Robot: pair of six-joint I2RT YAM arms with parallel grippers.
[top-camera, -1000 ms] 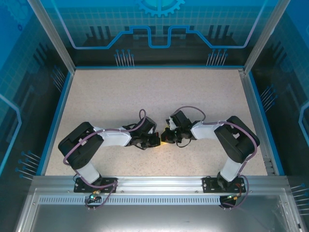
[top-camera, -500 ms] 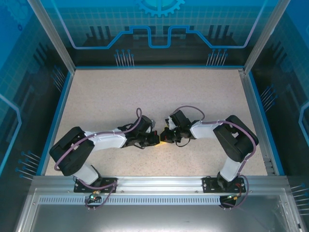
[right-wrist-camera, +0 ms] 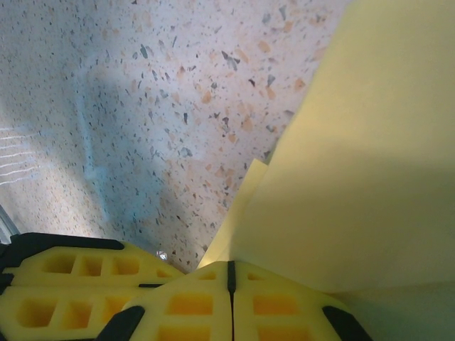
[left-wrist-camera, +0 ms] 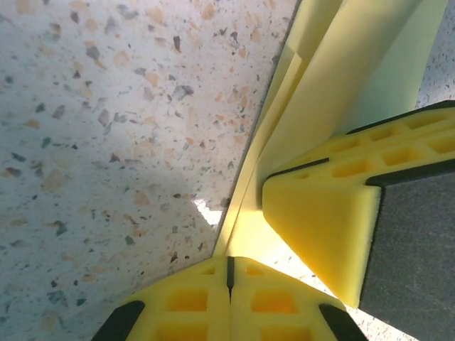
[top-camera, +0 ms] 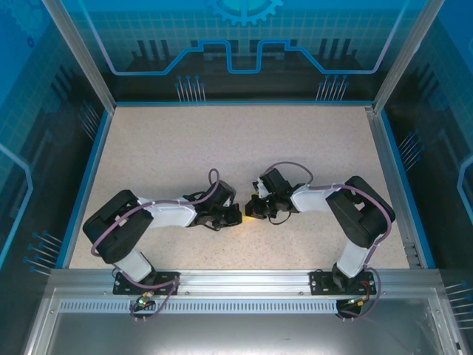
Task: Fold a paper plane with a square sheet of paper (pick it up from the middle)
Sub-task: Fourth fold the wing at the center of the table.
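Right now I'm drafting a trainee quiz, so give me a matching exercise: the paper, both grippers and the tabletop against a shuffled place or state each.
Things:
1. thin pale-yellow folded paper
2. left arm's yellow-padded gripper
3. right arm's yellow-padded gripper
4. beige speckled tabletop

States:
A. shut on the paper, reaching in from the right
B. flat, beneath both arms
C. pinched from two sides near mid-table
D. shut on the paper, reaching in from the left

Pairs: 1-C, 2-D, 3-A, 4-B

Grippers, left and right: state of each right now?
Left gripper: shut on the yellow paper.
Right gripper: shut on the same paper.
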